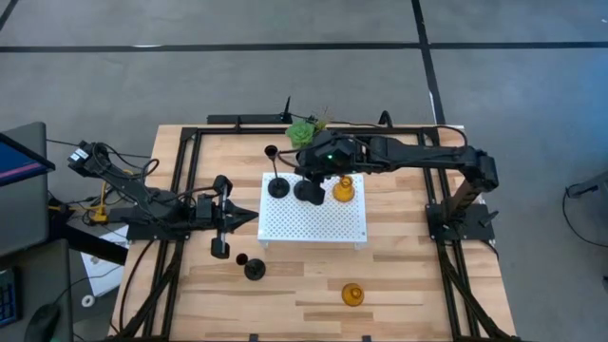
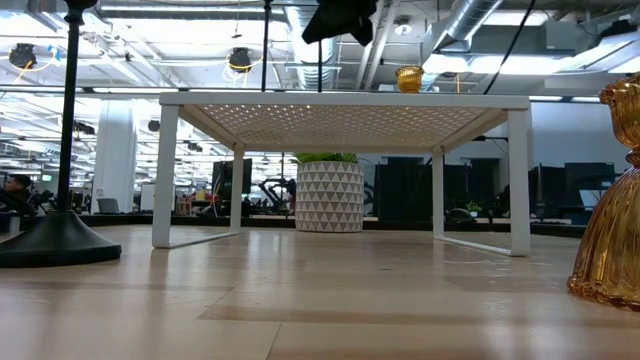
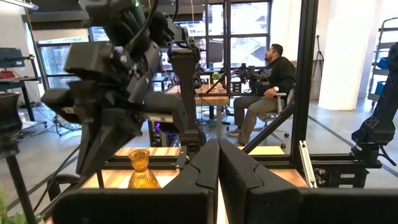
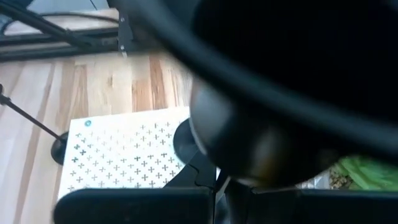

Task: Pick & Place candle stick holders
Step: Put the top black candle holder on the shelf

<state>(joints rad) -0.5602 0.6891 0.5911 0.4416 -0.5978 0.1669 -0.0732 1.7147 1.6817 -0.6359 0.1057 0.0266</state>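
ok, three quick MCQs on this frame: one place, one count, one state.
1. The right claw is:
A) above the white stand, between the tall black holder and an amber holder
B) parked at the table's right edge
C) low over bare wood in front of the stand

2. Amber holders in view:
A) one
B) two
C) three

3. The left claw is:
A) open wide
B) shut and empty
C) gripping a holder

Answers:
1 A: the high view shows it over the stand between those two.
2 B: one on the stand, the other on the wood.
3 B: its fingers meet with nothing between them in the left wrist view.
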